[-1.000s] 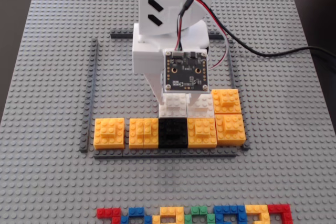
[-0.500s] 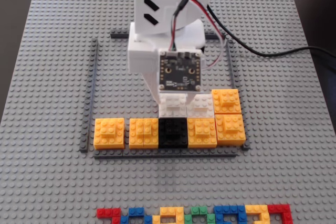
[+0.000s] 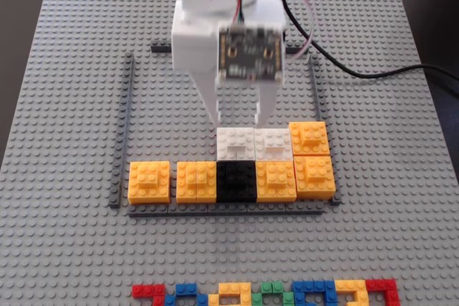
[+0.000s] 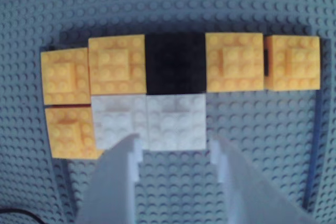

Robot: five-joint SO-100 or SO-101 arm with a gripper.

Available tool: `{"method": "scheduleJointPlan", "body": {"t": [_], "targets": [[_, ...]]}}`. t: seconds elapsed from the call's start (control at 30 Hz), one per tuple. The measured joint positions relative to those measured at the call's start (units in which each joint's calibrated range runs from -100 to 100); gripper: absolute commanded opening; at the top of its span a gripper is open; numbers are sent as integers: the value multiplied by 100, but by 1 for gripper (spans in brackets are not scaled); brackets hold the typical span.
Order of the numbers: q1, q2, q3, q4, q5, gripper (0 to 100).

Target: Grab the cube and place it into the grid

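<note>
Since a second ago the end effector (image 3: 238, 121) has lifted clear of the cube (image 3: 236, 144) – jaws parted, empty – which sits inside the grid (image 3: 123, 134) against the black block (image 3: 236, 181); light, rigid, slick plastic, best pinched across its flat sides.

Inside the frame of four thin dark-grey strips (image 3: 123, 130) sit five square orange studded blocks (image 3: 149, 181), two square white studded blocks (image 3: 236, 144) and one square black studded block (image 3: 236, 180). A single row of multicoloured bricks (image 3: 265, 294) lies along the near edge in the fixed view.
</note>
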State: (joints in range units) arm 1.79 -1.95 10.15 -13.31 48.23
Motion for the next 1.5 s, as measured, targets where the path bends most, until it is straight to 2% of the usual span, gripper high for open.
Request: {"method": "scheduleJointPlan", "body": {"t": [0.17,0.27,0.33,0.77,1.1,1.5], "targets": [[-80,-543,-274,337,-5,12],[-211,-1001,-344,547,-29,4],[-284,-1332,-353,679,-59,1],[-518,-3927,115,1304,-244,0],[-525,-6361,2030,1250,-234,0],[-437,-8940,4775,611,-259,0]]}}
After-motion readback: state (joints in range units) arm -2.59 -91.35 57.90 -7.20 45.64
